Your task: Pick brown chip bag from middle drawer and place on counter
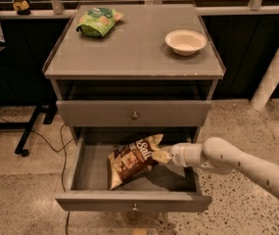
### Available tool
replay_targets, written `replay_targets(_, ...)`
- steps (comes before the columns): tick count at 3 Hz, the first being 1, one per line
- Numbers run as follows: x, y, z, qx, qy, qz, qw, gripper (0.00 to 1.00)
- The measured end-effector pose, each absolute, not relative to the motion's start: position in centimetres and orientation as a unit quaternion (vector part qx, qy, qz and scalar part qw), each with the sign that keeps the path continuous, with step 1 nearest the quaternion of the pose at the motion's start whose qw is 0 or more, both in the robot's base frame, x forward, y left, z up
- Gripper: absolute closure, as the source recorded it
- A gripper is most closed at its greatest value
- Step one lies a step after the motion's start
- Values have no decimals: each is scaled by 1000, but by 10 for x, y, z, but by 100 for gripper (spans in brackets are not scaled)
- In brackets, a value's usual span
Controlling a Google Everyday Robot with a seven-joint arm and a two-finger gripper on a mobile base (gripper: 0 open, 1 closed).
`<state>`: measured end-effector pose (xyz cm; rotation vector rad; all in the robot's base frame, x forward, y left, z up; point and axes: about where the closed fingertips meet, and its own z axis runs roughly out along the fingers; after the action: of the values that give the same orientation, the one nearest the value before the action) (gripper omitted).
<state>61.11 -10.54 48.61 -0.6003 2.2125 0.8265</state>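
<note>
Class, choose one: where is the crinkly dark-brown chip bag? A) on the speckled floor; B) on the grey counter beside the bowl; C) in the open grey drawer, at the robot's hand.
C: the crinkly dark-brown chip bag lies in the open grey drawer, its end gripped by the hand.

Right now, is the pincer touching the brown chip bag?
Touching. The camera view shows the pincer closed on the brown chip bag at its right end, inside the middle drawer.
</note>
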Motion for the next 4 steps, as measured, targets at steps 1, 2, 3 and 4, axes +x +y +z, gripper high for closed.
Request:
replay_targets(1, 592, -110, 500, -216, 856, 322, 342, 100)
replay_targets(2, 585, -111, 522, -217, 854, 317, 350, 100)
replay_targets(3, 589, -110, 553, -227, 851, 302, 364, 100)
replay_targets(4, 592, -107, 589, -253, 846, 280, 377, 100)
